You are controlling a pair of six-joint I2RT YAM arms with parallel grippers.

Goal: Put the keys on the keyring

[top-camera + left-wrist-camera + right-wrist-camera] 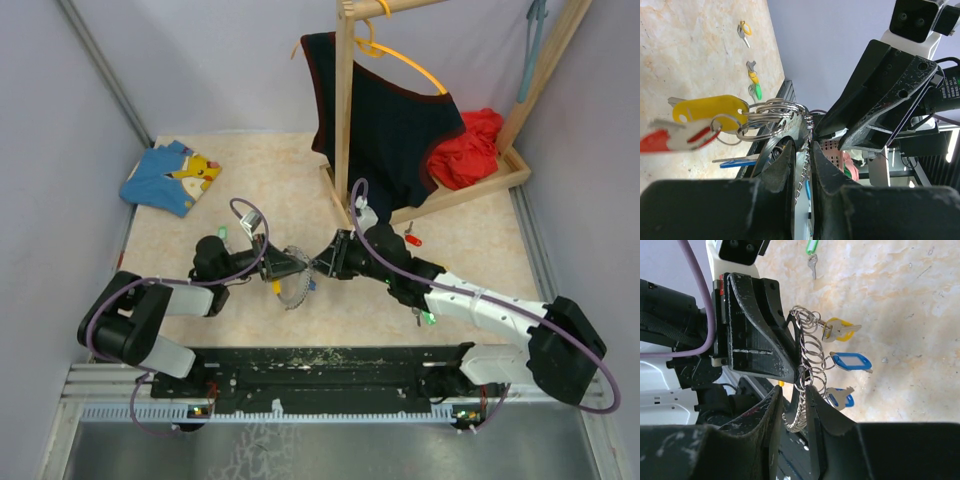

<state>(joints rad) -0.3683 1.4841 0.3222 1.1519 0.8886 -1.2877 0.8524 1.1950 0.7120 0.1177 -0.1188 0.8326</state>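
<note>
Progress is judged at maybe halfway, not more. The silvery chain-and-split-ring keyring [295, 284] with yellow, red and blue plastic tags is held between the two arms over the middle of the beige marbled worktop [250, 170]. It looks lifted clear of it, though that can't be said for sure. The left tool [802, 150] is pinched narrow on the chain part of the bunch, and the right tool [794, 392] is part open around the same chain from the other side, so the rings hang from the left tool alone with the tags dangling. Hung on the rings so far are a flat yellow plastic tag [710, 107], a red plastic tag [670, 141], a blue plastic tag [851, 361] and a silver key with a yellow head [837, 330]. What's left is the loose keys on the worktop, well apart from the bunch. A green-headed silver key [756, 91] and a yellow-headed one [754, 76] are seen just beside each other in the left wrist view, with another yellow one [744, 29] further off. A small red-headed key [412, 240] lies near the right arm. No loose key is gripped by either tool, so one tool would probably have to pick one up before the next key gets threaded on.
</note>
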